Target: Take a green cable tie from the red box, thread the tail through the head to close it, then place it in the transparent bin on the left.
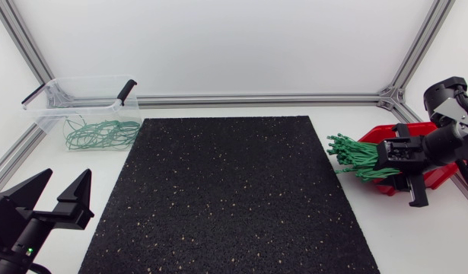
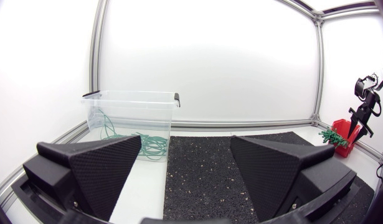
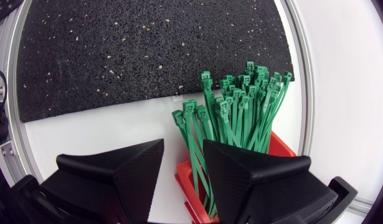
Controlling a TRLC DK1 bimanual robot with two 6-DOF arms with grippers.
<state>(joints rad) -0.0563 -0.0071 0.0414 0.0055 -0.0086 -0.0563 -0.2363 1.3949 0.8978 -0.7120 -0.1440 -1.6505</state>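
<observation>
A red box point(image 1: 440, 173) at the table's right edge holds a bundle of green cable ties point(image 1: 357, 157) that fan out toward the black mat. My right gripper point(image 1: 397, 164) hovers low over the box. In the right wrist view its fingers stand a little apart at the box's corner point(image 3: 190, 186), and a few ties point(image 3: 241, 106) run up between and ahead of them. One lies along one finger, none is pinched. My left gripper point(image 1: 66, 181) is open wide at the front left, empty. The transparent bin point(image 1: 81, 95) stands at the back left.
A black speckled mat point(image 1: 226, 190) covers the middle of the table. Looped green ties point(image 1: 97, 135) lie inside the bin, which the left wrist view shows ahead of the open fingers point(image 2: 98, 165). Aluminium frame rails run along the back and sides.
</observation>
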